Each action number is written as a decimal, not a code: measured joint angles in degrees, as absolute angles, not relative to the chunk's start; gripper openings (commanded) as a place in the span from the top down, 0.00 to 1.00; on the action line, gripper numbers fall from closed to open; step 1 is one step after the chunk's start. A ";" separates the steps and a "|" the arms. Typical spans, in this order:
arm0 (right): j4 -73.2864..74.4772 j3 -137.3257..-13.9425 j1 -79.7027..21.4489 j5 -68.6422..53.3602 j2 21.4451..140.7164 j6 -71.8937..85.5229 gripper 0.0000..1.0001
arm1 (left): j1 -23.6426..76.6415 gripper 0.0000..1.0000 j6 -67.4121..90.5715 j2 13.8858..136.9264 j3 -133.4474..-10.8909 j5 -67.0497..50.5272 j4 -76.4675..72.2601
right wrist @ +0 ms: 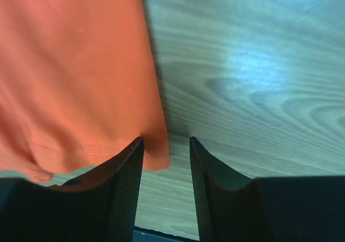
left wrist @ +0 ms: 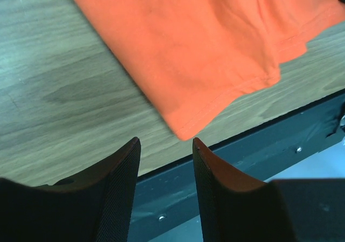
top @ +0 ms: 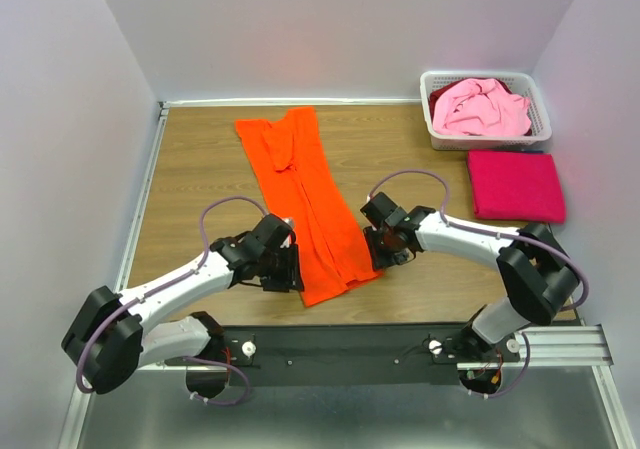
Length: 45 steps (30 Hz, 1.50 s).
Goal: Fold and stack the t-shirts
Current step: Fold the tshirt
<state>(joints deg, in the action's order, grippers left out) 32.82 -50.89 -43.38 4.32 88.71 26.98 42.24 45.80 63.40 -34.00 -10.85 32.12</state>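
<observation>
The orange t-shirt (top: pixel 305 204) lies folded lengthwise in a long strip down the middle of the table. My left gripper (top: pixel 283 269) hovers open just beyond its near left corner (left wrist: pixel 186 129), with nothing between the fingers. My right gripper (top: pixel 380 249) is open at the strip's near right corner (right wrist: pixel 153 156); the cloth lies below the gap and is not pinched. A magenta-red t-shirt (top: pixel 515 184) lies folded flat at the right. A pale pink t-shirt (top: pixel 480 107) sits crumpled in the white basket (top: pixel 540 104).
The basket stands at the back right corner against the wall. Walls close in the table on the left, back and right. A black rail (top: pixel 400 344) carrying the arm bases runs along the near edge (left wrist: pixel 269 145).
</observation>
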 measured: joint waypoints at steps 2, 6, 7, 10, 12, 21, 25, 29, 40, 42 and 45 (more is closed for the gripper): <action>32.53 -49.69 -43.38 3.46 89.52 26.94 0.53 | 42.81 0.47 46.04 63.94 -34.09 -10.79 32.34; 31.81 -49.41 -43.35 2.28 89.76 26.87 0.57 | 43.33 0.47 46.54 64.64 -34.28 -10.55 32.60; 31.55 -49.32 -43.20 1.67 89.76 26.89 0.59 | 43.42 0.46 46.68 64.66 -34.35 -10.41 32.75; 30.61 -48.93 -42.98 -0.49 89.69 26.96 0.64 | 43.64 0.44 47.24 64.64 -34.48 -9.96 33.08; 29.80 -48.47 -43.00 -2.33 89.56 26.96 0.73 | 43.64 0.43 47.86 64.49 -34.50 -9.72 33.32; 27.92 -46.87 -45.91 -8.01 89.27 29.04 0.99 | 44.18 0.43 49.56 64.66 -34.46 -9.52 35.75; 27.97 -47.22 -49.54 -8.10 89.84 30.09 0.99 | 44.34 0.43 50.43 65.49 -34.24 -9.32 36.91; 27.86 -47.86 -50.96 -8.10 90.56 30.20 0.99 | 44.40 0.45 51.35 65.80 -34.24 -8.56 38.17; 27.18 -47.35 -51.07 -8.05 90.06 30.17 0.99 | 48.42 0.48 57.19 68.27 -36.99 -4.91 44.97; 26.96 -47.20 -51.07 -8.05 89.91 30.09 0.99 | 48.77 0.49 57.63 70.22 -37.69 -4.54 45.28; 26.55 -46.89 -51.07 -8.05 89.69 29.93 0.99 | 48.90 0.49 58.30 72.42 -37.85 -4.43 45.56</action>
